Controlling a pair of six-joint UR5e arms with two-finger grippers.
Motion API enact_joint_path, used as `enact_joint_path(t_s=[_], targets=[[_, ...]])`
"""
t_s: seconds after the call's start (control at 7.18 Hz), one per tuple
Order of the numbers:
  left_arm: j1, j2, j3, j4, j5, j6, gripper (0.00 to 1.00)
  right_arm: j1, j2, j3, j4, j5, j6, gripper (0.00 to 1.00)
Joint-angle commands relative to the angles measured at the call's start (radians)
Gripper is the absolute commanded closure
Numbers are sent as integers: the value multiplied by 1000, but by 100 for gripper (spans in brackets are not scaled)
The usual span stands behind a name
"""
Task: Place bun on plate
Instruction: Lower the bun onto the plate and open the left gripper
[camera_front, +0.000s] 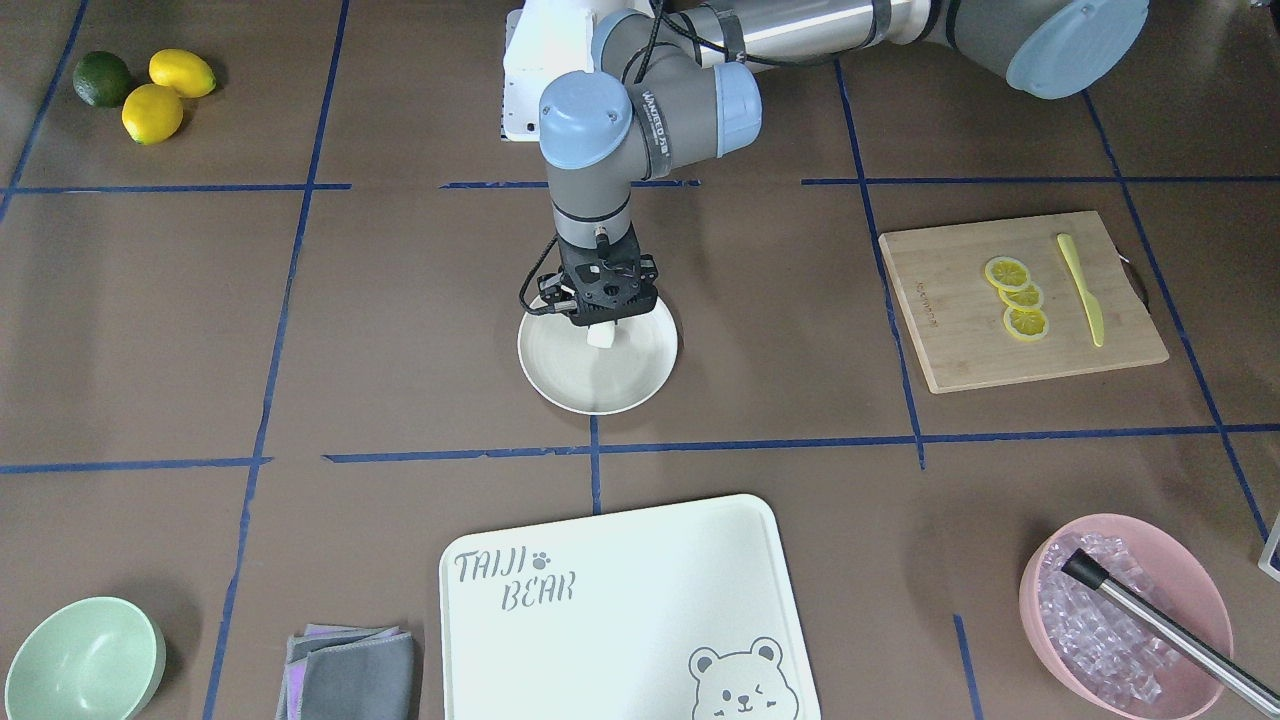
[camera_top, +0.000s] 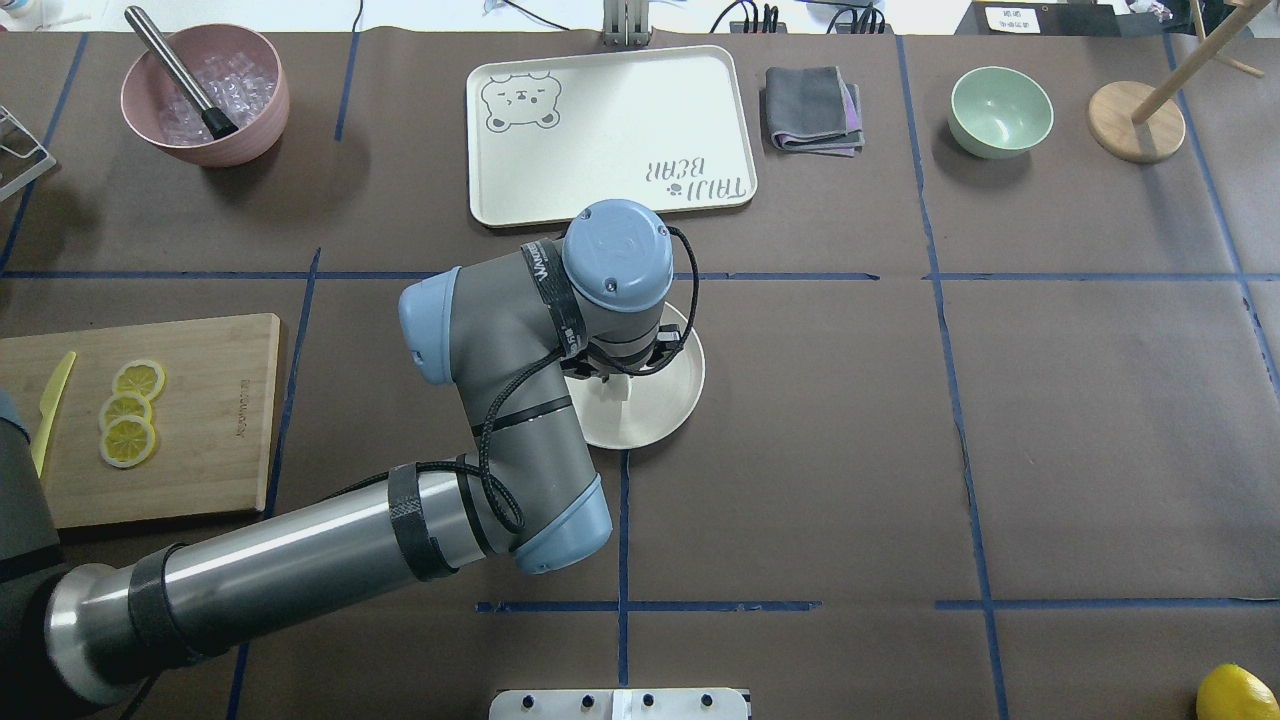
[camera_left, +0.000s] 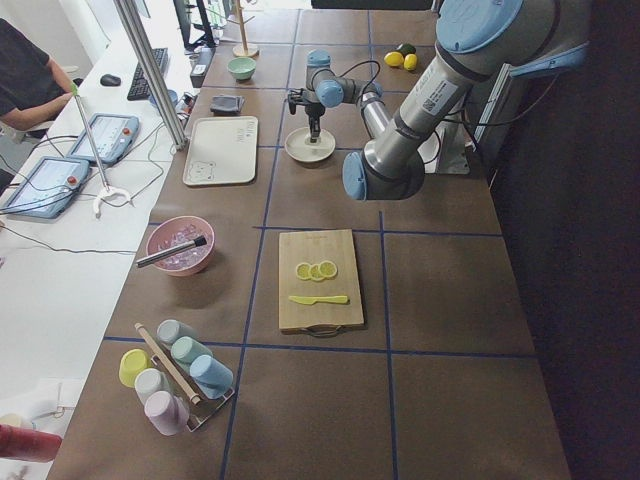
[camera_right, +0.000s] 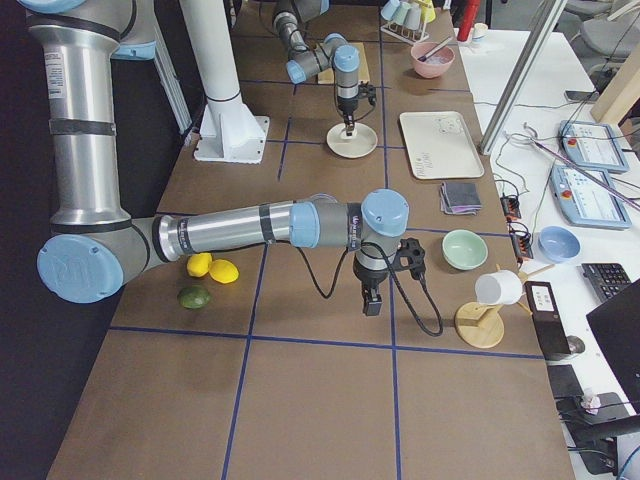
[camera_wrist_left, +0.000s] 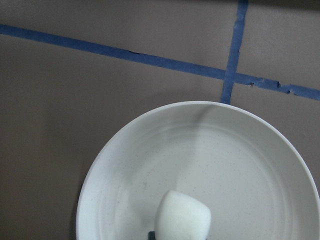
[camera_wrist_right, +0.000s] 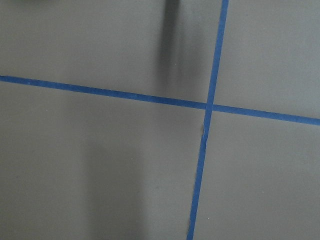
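Note:
The bun (camera_front: 600, 337), a small white lump, sits between the fingers of my left gripper (camera_front: 600, 328), which points straight down over the round cream plate (camera_front: 600, 395). In the left wrist view the bun (camera_wrist_left: 182, 217) shows at the bottom edge, just above the plate's (camera_wrist_left: 225, 160) inside; I cannot tell whether it touches the plate. From overhead the wrist hides most of the gripper, and only a bit of the bun (camera_top: 612, 388) shows. My right gripper (camera_right: 372, 300) hangs over bare table far from the plate; I cannot tell if it is open or shut.
A white bear-printed tray (camera_front: 620, 600) lies beyond the plate. A bamboo board (camera_front: 940, 310) carries lemon slices and a yellow knife. A mint bowl (camera_front: 80, 660), folded grey cloth (camera_front: 350, 675), pink bowl of ice (camera_front: 1125, 610) and whole citrus fruits (camera_front: 150, 85) ring the table.

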Motion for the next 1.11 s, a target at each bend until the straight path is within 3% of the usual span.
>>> enact_joint_path(t_s=[0.0, 0.14, 0.42, 0.7, 0.84, 0.97], targets=[[8, -6, 15, -4, 1, 2, 67, 2, 0, -2, 1, 6, 3, 0], [8, -6, 19, -5, 1, 2, 64, 4, 0, -2, 1, 8, 3, 0], [8, -4, 29, -30, 1, 5, 31, 4, 3, 0, 1, 8, 4, 0], [8, -2, 32, -38, 1, 10, 15, 4, 3, 0, 1, 8, 4, 0], [8, -2, 31, -38, 2, 13, 1, 4, 3, -2, 1, 8, 4, 0], [4, -2, 23, -38, 1, 14, 0, 4, 2, -2, 1, 8, 4, 0]])
